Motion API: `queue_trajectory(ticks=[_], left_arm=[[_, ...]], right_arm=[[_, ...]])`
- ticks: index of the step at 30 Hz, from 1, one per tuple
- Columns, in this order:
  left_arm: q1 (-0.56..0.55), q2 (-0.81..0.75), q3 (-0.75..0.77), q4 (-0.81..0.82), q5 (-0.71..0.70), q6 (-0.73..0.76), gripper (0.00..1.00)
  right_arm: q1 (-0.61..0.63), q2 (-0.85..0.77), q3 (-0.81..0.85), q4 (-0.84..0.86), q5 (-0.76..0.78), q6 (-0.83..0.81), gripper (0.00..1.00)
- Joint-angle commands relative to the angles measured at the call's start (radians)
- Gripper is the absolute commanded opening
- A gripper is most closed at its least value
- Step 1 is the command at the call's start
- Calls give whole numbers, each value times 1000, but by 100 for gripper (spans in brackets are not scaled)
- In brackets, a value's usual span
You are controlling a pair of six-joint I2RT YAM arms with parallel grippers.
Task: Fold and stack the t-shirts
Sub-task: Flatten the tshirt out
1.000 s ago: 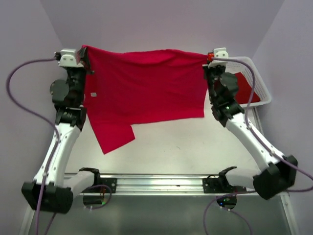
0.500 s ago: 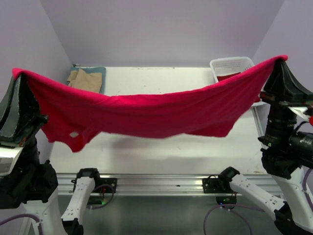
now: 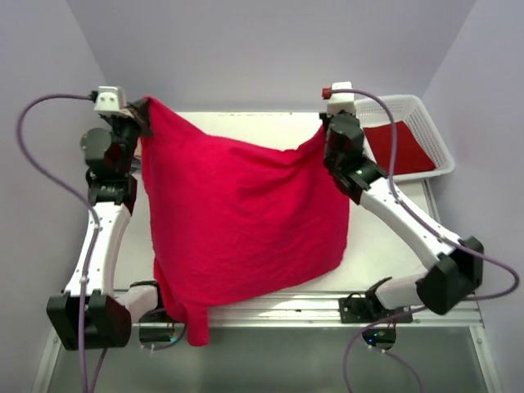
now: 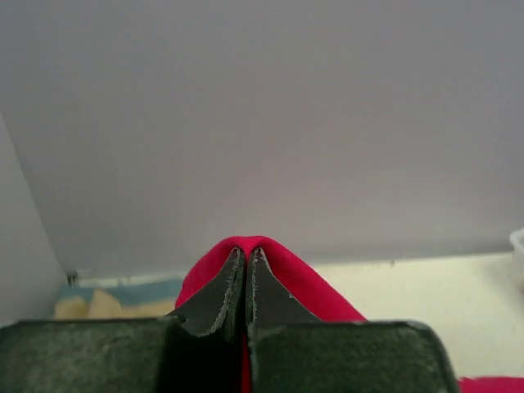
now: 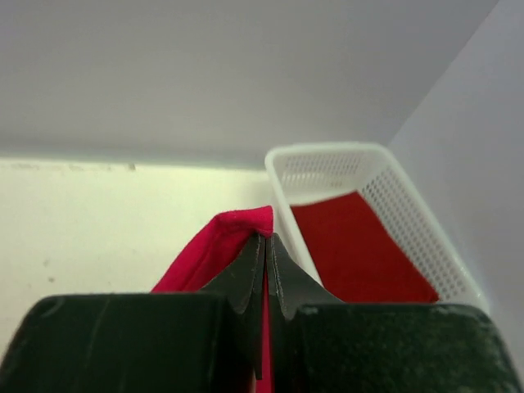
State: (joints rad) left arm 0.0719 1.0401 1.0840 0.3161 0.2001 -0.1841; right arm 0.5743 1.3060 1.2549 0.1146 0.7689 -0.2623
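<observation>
A bright red t-shirt (image 3: 246,213) hangs spread between both arms, held by its two upper corners above the far part of the table. My left gripper (image 3: 147,110) is shut on the left corner; in the left wrist view red cloth (image 4: 303,282) wraps over its closed tips (image 4: 246,255). My right gripper (image 3: 326,129) is shut on the right corner, where the cloth (image 5: 217,246) bunches beside the closed tips (image 5: 265,237). The shirt's lower edge drapes past the near rail (image 3: 196,332). A tan shirt (image 4: 82,304) on a blue-grey one (image 4: 123,286) shows far left.
A white lattice basket (image 3: 434,131) stands at the back right with another red shirt (image 3: 397,149) lying in it; its rim (image 5: 327,151) is just beyond my right gripper. Bare table (image 3: 385,237) shows right of the hanging shirt. Walls close in on three sides.
Both arms have come down from close under the camera and closer together. The shirt, stretched wide a moment ago, now hangs as a sheet reaching over the near rail.
</observation>
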Motion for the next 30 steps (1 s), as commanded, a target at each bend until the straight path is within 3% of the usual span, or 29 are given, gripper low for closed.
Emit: queue_trajectory(ticks=[1,6,13,30], left_arm=[[6,87,-90,40,-62,-26,0],[-1,317,-194,130,-84,-49,0],[-32,628,-102,175,-114,-52,0],[-63,988,290,160,-79,-37,0]], right_arm=[[-60,126,26,-93,55,164,0],[-154,389,84,-108,58,238,0],[-244,729,267,-150,47,293,0],[-404,955,560,-121,40,209,0]])
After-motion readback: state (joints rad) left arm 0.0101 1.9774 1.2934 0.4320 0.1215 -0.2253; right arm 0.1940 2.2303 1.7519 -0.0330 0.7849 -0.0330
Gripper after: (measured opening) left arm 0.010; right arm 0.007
